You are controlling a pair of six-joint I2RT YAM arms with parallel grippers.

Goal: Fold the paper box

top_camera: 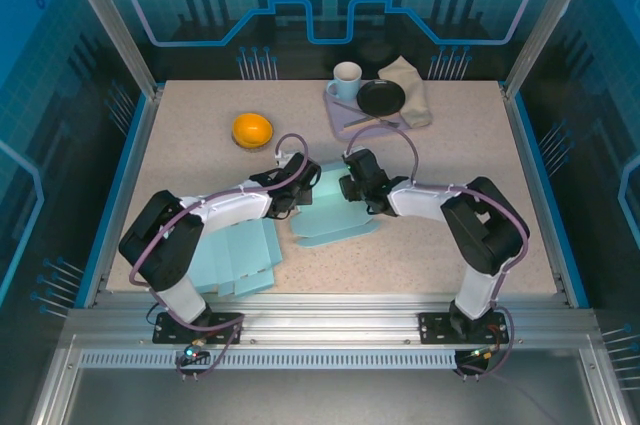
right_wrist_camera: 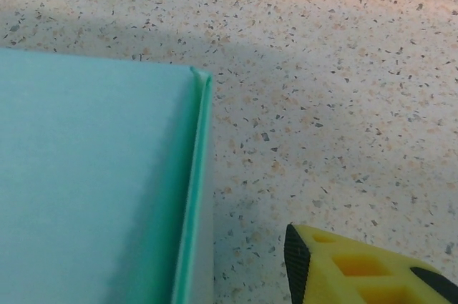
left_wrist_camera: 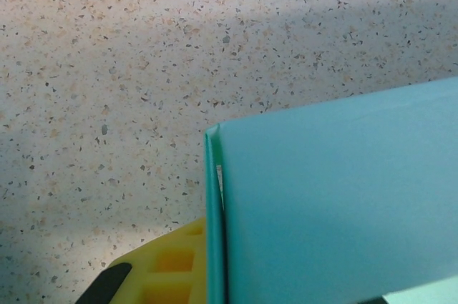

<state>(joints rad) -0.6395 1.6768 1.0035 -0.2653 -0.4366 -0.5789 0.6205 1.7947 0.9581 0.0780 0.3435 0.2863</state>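
A teal paper box lies partly folded at the table's middle, with both arms meeting over its far side. My left gripper is at its far left corner. In the left wrist view a yellow finger presses flat against the outside of the doubled upright wall. The other finger is hidden behind the teal panel. My right gripper straddles the far right wall. Its visible finger stands apart from the wall over bare table, and its other finger is hidden under the teal.
A stack of flat teal sheets lies at the near left under the left arm. An orange bowl sits behind the left gripper. At the back stand a white mug, a black dish on a lavender tray and a beige cloth.
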